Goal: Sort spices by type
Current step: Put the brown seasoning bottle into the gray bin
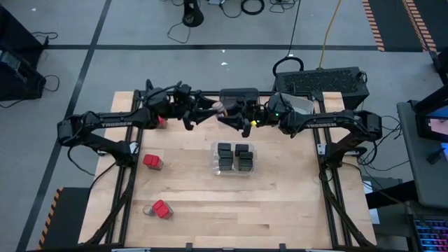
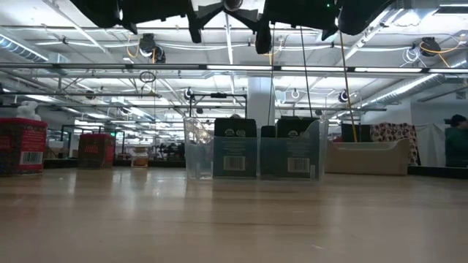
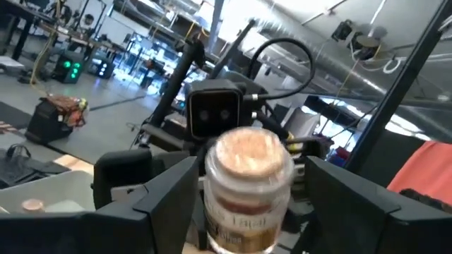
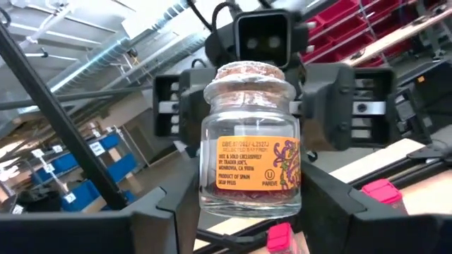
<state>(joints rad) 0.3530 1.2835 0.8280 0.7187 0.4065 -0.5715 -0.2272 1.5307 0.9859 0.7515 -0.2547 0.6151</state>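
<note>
Currently the jar [image 4: 251,141] is in the air at the table's far edge, between both grippers. Orientation unclear: upright in the right wrist view, cork lid toward the camera in the left wrist view. Right gripper has fingers clamped on its glass sides; left gripper's fingers are still open around it. Both arms reach inward, wrists facing each other.

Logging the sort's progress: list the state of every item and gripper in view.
jar: lidded, in mid-air between both grippers.
left gripper: part open around the jar.
right gripper: shut on the jar.
clear bin: on the table, holding four black boxes.
black boxes: upright, inside the clear bin.
red boxes: loose on the table, outside any bin.
</note>
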